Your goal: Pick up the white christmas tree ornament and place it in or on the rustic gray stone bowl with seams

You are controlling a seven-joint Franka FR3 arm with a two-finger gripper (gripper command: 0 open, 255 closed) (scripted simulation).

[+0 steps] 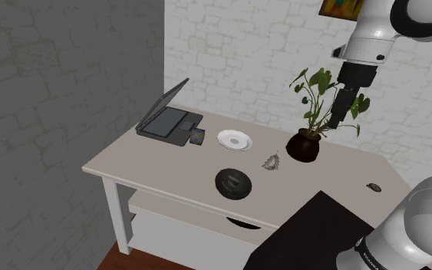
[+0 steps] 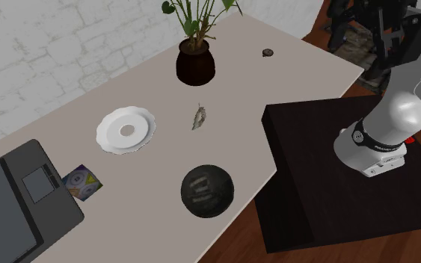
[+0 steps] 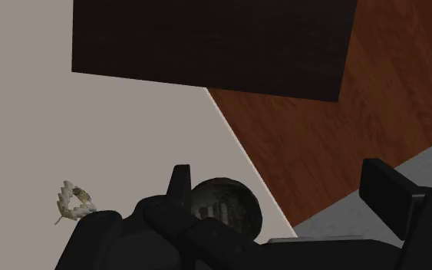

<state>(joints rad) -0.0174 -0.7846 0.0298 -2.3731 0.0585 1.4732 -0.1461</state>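
Ornament (image 1: 272, 162), whitish and tree-shaped: lies flat on the pale surface (image 1: 153, 157), well below the hand (image 1: 331, 124) and apart from it. Hand: high over the surface, well away from the potted plant (image 1: 305, 144); fingers (image 3: 179, 184) wide apart, clasping nothing, touching nothing. Bowl (image 1: 233, 183), dark and round with pale seams: on the surface below the hand too, near the ornament but not touching it. Past the hand in the wrist view: bowl partly hidden behind one finger, ornament just off that finger's outer side, dark stand (image 3: 214, 46) beyond both. White plate (image 1: 235, 140): farther from the hand than the ornament.
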